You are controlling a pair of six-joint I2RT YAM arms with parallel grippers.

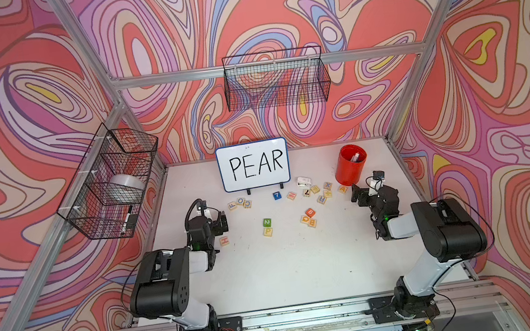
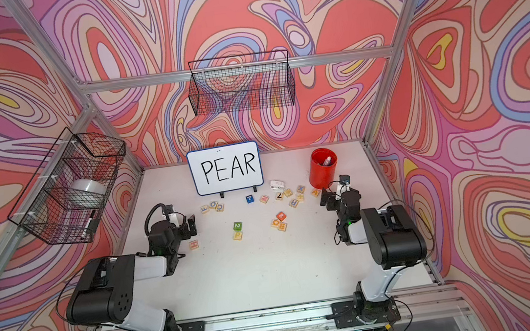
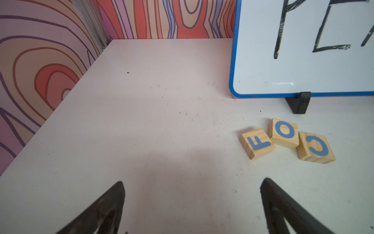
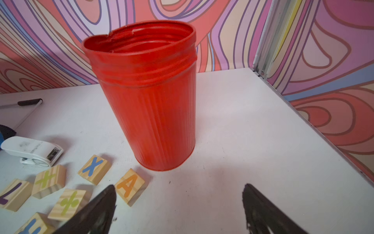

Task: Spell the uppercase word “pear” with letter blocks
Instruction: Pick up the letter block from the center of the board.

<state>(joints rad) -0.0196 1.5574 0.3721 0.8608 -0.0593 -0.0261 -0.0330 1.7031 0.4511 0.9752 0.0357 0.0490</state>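
The P letter block (image 1: 267, 231) (image 2: 238, 235) lies mid-table, touching a green cube (image 1: 267, 222). The orange A block (image 1: 343, 189) (image 2: 315, 192) (image 4: 129, 186) rests at the foot of the red cup, just beside one finger of my right gripper (image 1: 358, 196) (image 4: 180, 186), which is open and empty. A block with a reddish letter, perhaps a sideways E (image 1: 291, 195), and a blue-lettered block (image 1: 321, 199) that I cannot read lie in the cluster right of centre. My left gripper (image 1: 222, 222) (image 3: 193, 181) is open over bare table.
A whiteboard (image 1: 253, 164) reading PEAR stands at the back. The red cup (image 1: 350, 164) (image 4: 147, 97) stands back right, a white stapler (image 4: 30, 151) to its left. Blocks F, O, C (image 3: 283, 133) lie near the whiteboard's foot, an H block (image 1: 224, 240) beside the left arm. Wire baskets hang on the walls.
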